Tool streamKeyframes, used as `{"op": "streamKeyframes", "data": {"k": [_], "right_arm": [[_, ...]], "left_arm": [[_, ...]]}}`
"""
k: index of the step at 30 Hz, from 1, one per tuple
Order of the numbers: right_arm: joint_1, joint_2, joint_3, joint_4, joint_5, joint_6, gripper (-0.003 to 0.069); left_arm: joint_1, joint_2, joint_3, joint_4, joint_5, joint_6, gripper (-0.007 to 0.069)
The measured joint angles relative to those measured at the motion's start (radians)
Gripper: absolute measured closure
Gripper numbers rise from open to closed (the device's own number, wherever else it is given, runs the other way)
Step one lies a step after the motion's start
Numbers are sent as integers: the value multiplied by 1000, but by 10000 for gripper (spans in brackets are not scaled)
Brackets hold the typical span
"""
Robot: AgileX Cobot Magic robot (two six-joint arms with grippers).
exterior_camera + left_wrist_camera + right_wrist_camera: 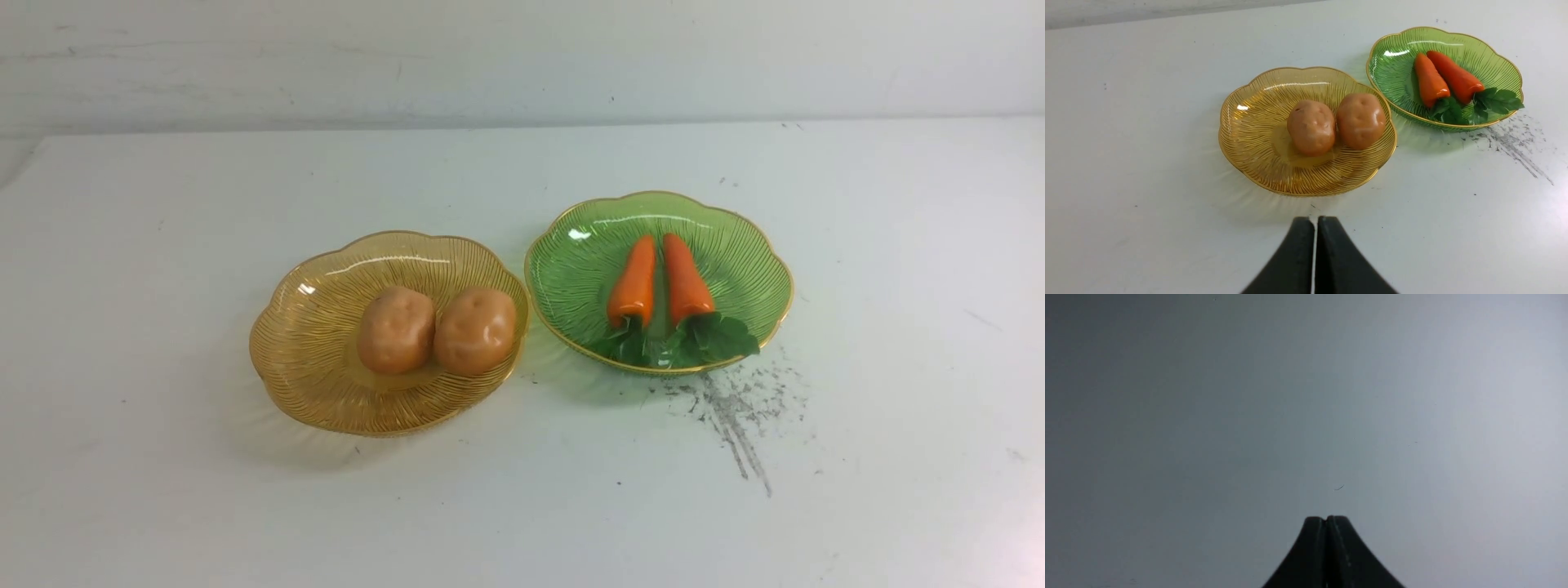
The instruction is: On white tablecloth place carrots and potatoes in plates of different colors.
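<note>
Two tan potatoes (437,329) lie side by side in the amber-yellow plate (310,343) at centre left of the white tablecloth (163,245). Two orange carrots (660,280) with green tops lie side by side in the green plate (735,245) at centre right. In the left wrist view my left gripper (1315,220) is shut and empty, just short of the amber plate (1249,134) with the potatoes (1336,125); the green plate (1392,69) and carrots (1443,79) lie beyond. My right gripper (1326,518) is shut and empty over bare cloth. Neither gripper shows in the front view.
A patch of dark grey scuff marks (735,408) lies on the cloth just in front of the green plate. A pale wall (522,57) rises behind the table's far edge.
</note>
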Motion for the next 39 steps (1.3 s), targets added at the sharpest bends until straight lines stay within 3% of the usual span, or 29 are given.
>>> {"op": "streamKeyframes", "data": {"k": [16, 22, 26, 30, 39], "right_arm": [[0, 0, 0, -1, -1, 0, 669], [0, 0, 0, -1, -1, 0, 669], [0, 0, 0, -1, -1, 0, 669], [0, 0, 0, -1, -1, 0, 669], [0, 0, 0, -1, -4, 0, 669]], "left_arm": [[5, -37, 16, 3, -18, 1, 628], [137, -212, 215, -15, -205, 64, 628], [285, -376, 471, -88, -333, 173, 628], [370, -456, 657, -155, -418, 277, 628], [397, -467, 864, -194, -571, 336, 628]]}}
